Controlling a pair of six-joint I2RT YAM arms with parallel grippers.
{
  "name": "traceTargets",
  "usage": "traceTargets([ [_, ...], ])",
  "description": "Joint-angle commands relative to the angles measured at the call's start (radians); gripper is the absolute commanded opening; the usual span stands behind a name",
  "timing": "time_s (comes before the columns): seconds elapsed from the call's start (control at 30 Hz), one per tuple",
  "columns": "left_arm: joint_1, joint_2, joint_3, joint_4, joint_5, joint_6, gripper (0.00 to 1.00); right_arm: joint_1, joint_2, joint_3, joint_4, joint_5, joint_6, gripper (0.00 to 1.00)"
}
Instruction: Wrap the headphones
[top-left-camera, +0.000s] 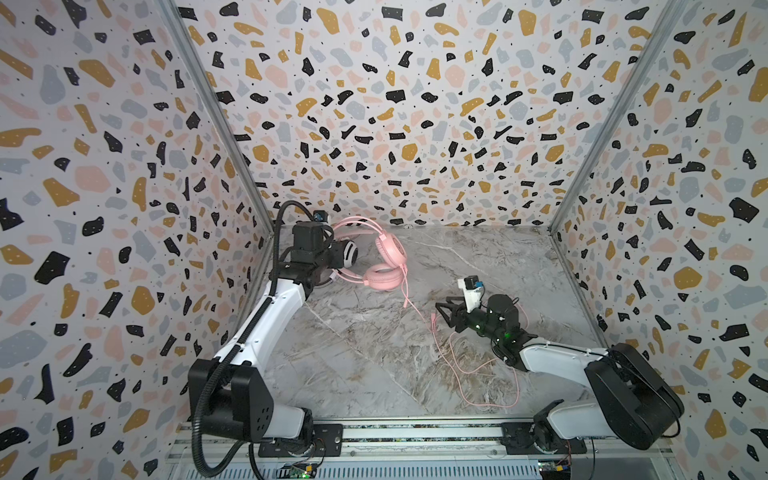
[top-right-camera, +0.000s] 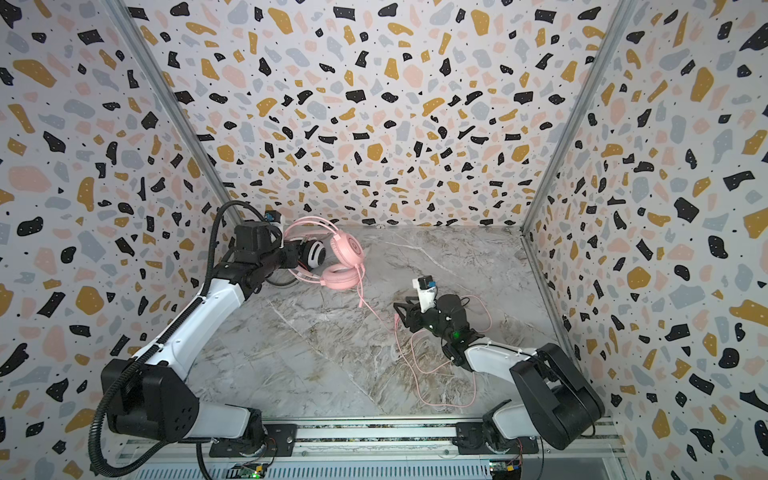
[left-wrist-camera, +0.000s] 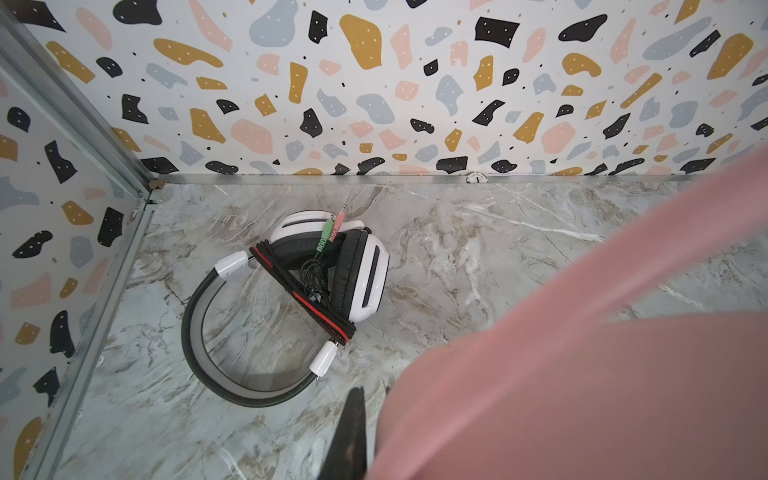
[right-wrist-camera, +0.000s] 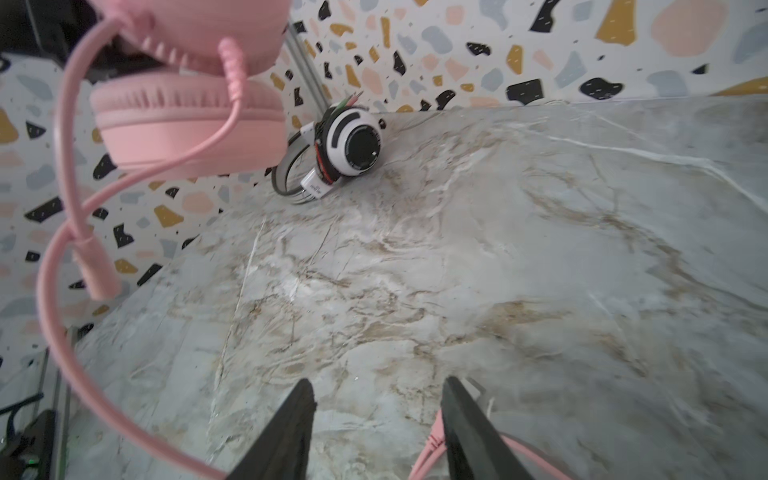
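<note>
Two claws stand well apart: the left claw (left-wrist-camera: 363, 399) is pressed together on the pink headset (top-left-camera: 384, 276), raised near the far left corner (left-wrist-camera: 151, 193) beside the white headset (left-wrist-camera: 365, 270). The right claw (right-wrist-camera: 378, 386) hangs spread over bare bench (top-left-camera: 478, 257) mid-right, the pink cable (top-left-camera: 457, 361) against one jaw and looping toward the front edge.

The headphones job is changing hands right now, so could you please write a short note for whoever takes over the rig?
Left end effector: shut, apparently on the pink over-ear headset near the back left corner.
Right end effector: open, low over the grey marble tabletop; pink cable runs beside one finger, ungripped.
Done: white headset with black stripes sits in that corner, its black cable bundled between the ear cups.
Left: pink cable trails in loose loops across the table; gather and wrap it.
</note>
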Motion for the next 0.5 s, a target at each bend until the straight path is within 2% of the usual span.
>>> traceTargets([
  [0.0, 0.030, -0.001, 0.015, 0.097, 0.084, -0.057, 0.00, 0.042, 0.011, 0.064, -0.027, -0.004, -0.086, 0.51],
  [0.23, 0.121, -0.011, -0.013, 0.117, 0.127, -0.094, 0.00, 0.044, 0.011, 0.067, -0.058, 0.034, -0.104, 0.50],
  [0.37, 0.161, -0.019, -0.038, 0.153, 0.160, -0.118, 0.00, 0.039, 0.049, 0.092, -0.121, 0.141, -0.089, 0.50],
  [0.47, 0.180, -0.013, -0.039, 0.163, 0.199, -0.132, 0.00, 0.035, 0.071, 0.098, -0.110, 0.113, -0.108, 0.51],
])
